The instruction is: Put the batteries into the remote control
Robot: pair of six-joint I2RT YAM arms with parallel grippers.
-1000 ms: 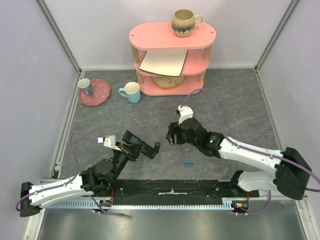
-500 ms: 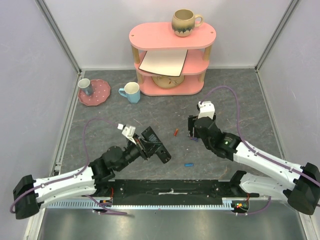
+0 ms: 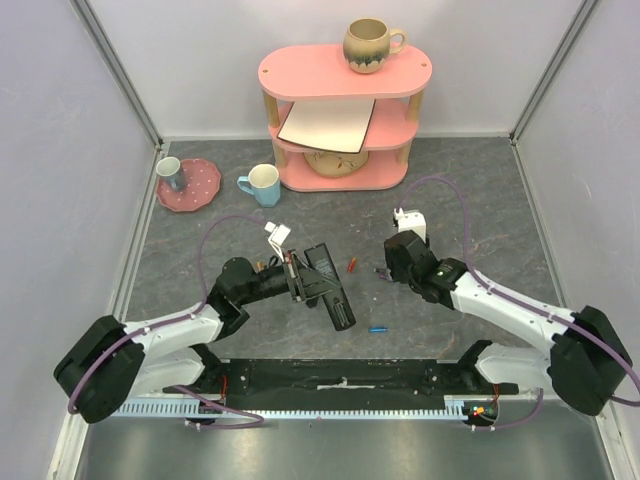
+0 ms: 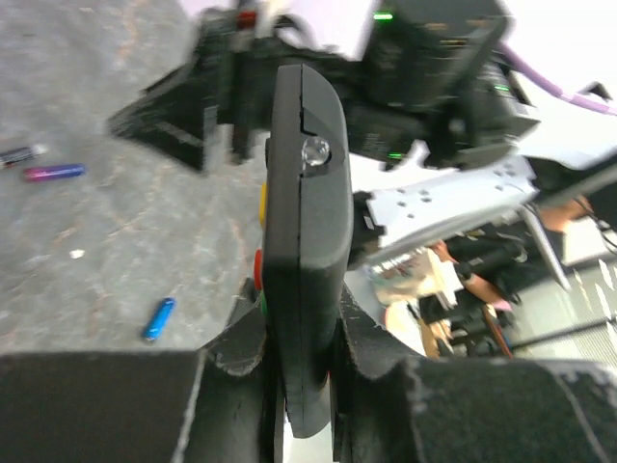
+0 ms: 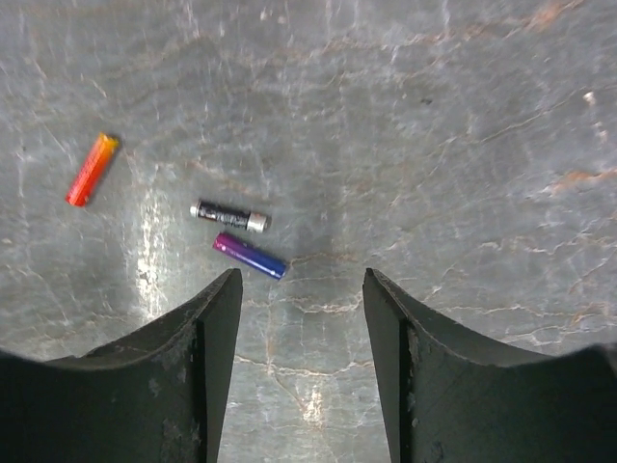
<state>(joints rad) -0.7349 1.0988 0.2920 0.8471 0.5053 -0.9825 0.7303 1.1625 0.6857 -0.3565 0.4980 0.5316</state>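
In the top view, the left gripper [image 3: 303,282] is closed on the remote control [image 3: 330,290] and holds it above the grey table [image 3: 200,230], near the middle of the frame. The long axis of the remote runs from upper left to lower right. The red-orange battery [image 3: 351,265] lies on the table just to the right of the remote. The blue battery [image 3: 378,328] lies lower, well apart from both grippers. The right gripper [image 3: 390,270] hangs right of centre, close to the red-orange battery.

In the left wrist view, the remote stands on its edge between the two fingers, firmly clamped. The blue battery is at lower left.

In the right wrist view, the right fingers [image 5: 207,338] stand wide apart with nothing between them. A purple battery [image 5: 249,256] lies just above the left finger, slanting from upper left to lower right. A black battery [image 5: 229,215] lies just above it, and the red-orange one is at far left. The right arm is clearly the nearer one, and must probably shift a little to the left of this frame to straddle a battery.
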